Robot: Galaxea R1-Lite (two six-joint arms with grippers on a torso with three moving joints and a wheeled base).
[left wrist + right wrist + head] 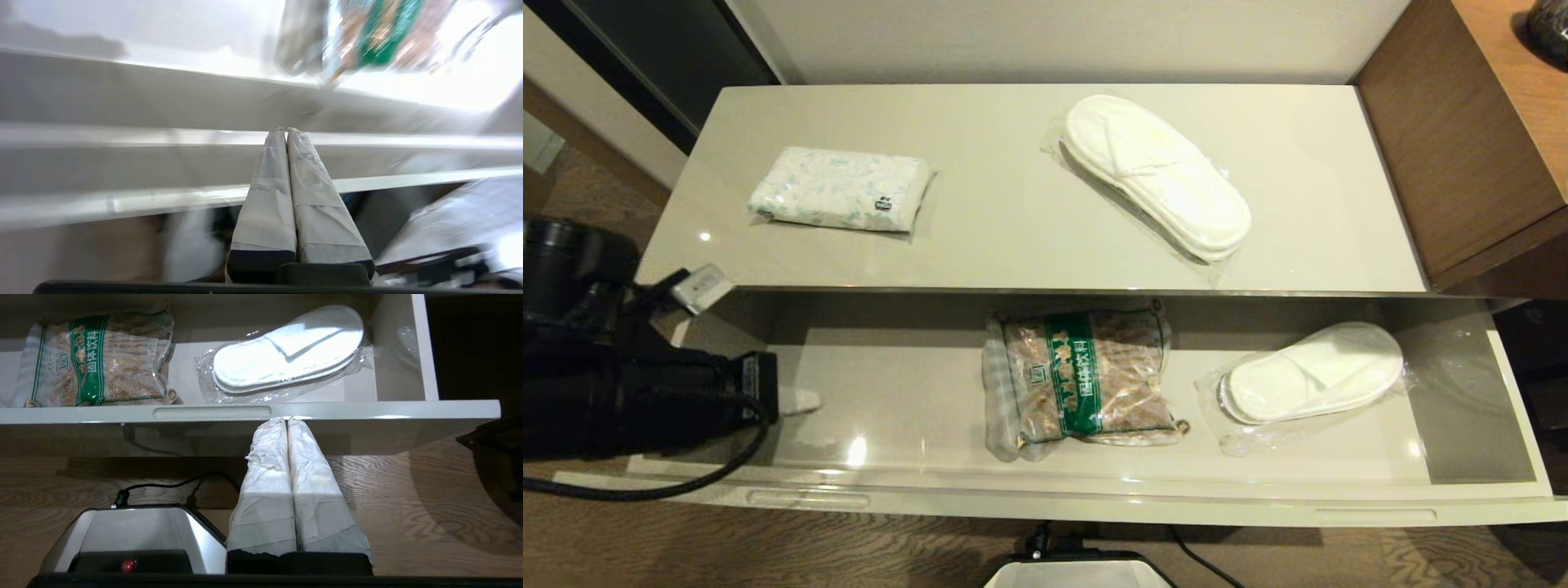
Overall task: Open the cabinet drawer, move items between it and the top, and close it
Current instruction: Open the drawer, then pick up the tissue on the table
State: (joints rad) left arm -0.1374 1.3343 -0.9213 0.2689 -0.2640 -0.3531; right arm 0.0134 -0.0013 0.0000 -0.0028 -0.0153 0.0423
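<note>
Two wrapped items are seen inside the open cabinet drawer [1094,482]: a snack bag [1086,377] beyond the left gripper's [805,400] closed, empty fingertips, and wrapped slippers [1311,371] farther along. Nothing stands between that gripper and the bag. On the top [1013,204], above and behind the gripper, a tissue pack [841,189] and a second slipper pair [1156,175] are noted, seen only from the head. The right gripper [287,424], clenched empty, is shown only by its wrist camera, below the drawer front, over wooden floor [408,498] beside the robot's base [135,531].
</note>
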